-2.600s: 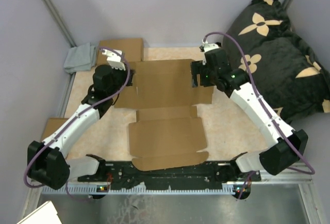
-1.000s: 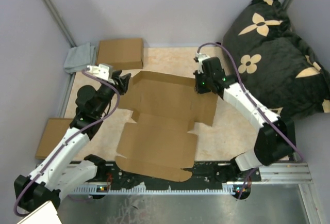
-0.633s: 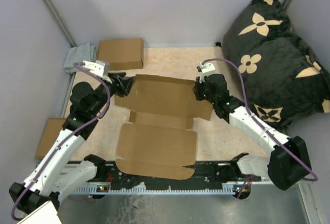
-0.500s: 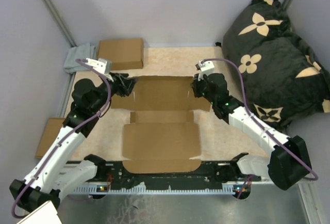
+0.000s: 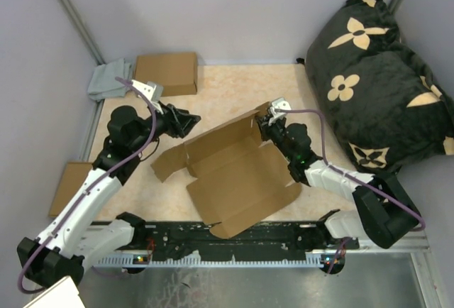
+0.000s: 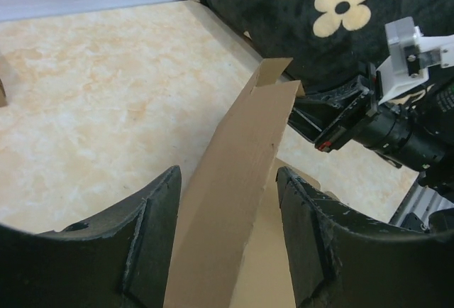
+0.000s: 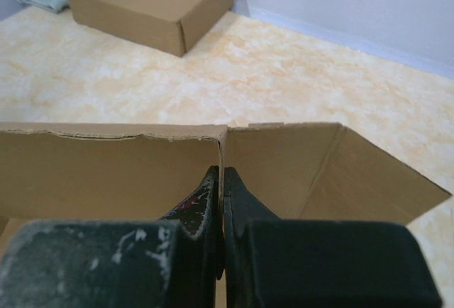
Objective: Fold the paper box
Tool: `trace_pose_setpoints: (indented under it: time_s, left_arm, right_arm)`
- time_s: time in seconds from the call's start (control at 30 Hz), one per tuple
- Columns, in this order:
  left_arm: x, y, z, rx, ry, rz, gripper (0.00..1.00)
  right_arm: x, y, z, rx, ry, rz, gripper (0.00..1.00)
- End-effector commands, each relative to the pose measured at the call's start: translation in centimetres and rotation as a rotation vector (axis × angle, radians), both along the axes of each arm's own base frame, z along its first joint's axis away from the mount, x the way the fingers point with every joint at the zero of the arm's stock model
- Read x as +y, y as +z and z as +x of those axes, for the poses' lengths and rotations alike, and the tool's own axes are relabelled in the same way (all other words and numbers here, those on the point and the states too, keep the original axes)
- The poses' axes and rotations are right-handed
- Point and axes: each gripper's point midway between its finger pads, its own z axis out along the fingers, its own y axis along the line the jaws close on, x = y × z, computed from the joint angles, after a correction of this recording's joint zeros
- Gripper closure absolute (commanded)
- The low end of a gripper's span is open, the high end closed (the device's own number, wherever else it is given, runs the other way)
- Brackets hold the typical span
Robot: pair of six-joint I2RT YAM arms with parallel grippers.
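The paper box (image 5: 237,173) is a brown cardboard blank, partly raised and skewed across the table's middle. Its long back wall stands up, and a side flap (image 5: 164,165) sticks out to the left. My right gripper (image 5: 268,125) is shut on the top edge of that wall at its right corner; in the right wrist view the gripper (image 7: 220,174) pinches the thin cardboard at a slit. My left gripper (image 5: 190,120) hovers at the wall's left end. Its fingers (image 6: 152,237) are open, with nothing between them.
A closed small cardboard box (image 5: 166,74) and a grey cloth (image 5: 108,81) lie at the back left. A black flowered pillow (image 5: 383,74) fills the right side. A flat cardboard piece (image 5: 67,180) lies at the left edge. The arms' base rail (image 5: 234,240) runs along the near edge.
The box has swung round and tilted up, its right back corner pulled nearer by the right gripper. The left gripper has opened wider and no longer grips the wall.
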Motion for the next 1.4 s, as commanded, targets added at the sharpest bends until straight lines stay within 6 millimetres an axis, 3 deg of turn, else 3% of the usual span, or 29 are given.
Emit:
trace_pose_setpoints:
  time_s: [0.0,0.23,0.57,0.93,1.37]
  left_arm:
    - [-1.1,-0.8,0.3,0.030,-0.048,0.001,0.37]
    - [-1.6,-5.5,3.3,0.203,-0.016,0.126,0.38]
    - [-2.4,-6.4,3.0,0.208,-0.052,0.150,0.38]
    - [-2.0,-7.1,2.3,0.195,-0.048,0.195,0.38]
    - [-1.4,-11.7,3.6,0.287,0.042,0.319,0.40]
  right_arm:
    - [1.1,4.2,0.0,-0.125,0.009,0.082,1.00]
    - [1.2,4.3,0.2,-0.085,0.008,0.040,1.00]
    - [2.0,3.0,0.5,0.049,0.035,-0.043,0.92]
    - [1.9,1.6,-0.4,0.170,0.047,-0.081,0.72]
    - [2.1,1.5,-0.1,0.218,0.039,-0.100,0.57]
